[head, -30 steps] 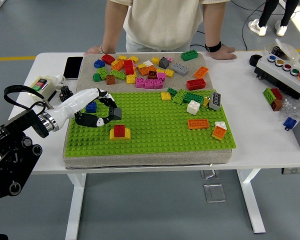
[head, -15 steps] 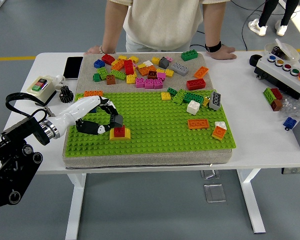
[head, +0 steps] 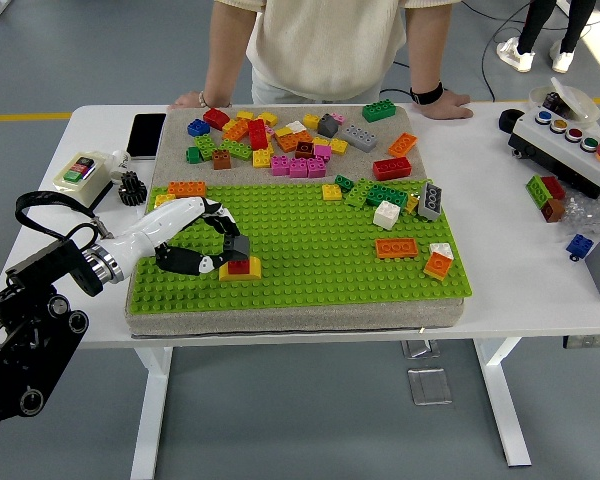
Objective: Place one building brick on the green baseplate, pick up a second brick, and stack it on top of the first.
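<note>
- The robot's left hand (head: 215,252), white-backed with black fingers, reaches in from the left over the bright green studded baseplate (head: 310,262).
- Its curled fingers (head: 235,245) hold a dark grey brick just above a small red brick (head: 241,265), which sits on a yellow brick (head: 239,273) on the plate's near-left part. I judge the hand to be gripping or pressing the dark grey brick; the exact contact is hard to read.
- Step in hand: the stacking looks to be still under way, with 1 brick on the plate, a 2nd on top of it and a 3rd in the fingers.
- Next move, as I judge it: press the dark grey brick square onto the red studs, then open the fingers and lift away without tilting the stack.
- The right hand is not in view.
- The baseplate lies on a grey felt-like pad (head: 180,318) on the white table (head: 540,290). A heap of loose coloured bricks (head: 290,145) covers the pad's far strip; an orange flat brick (head: 396,247) and a white brick (head: 386,214) sit on the plate's right part.
- A dark phone (head: 146,134) lies far left, a button box (head: 568,140) far right.
- A person in a cream top stands at the far side, with 1 hand (head: 190,99) and the other hand (head: 446,103) resting on the table edge.
</note>
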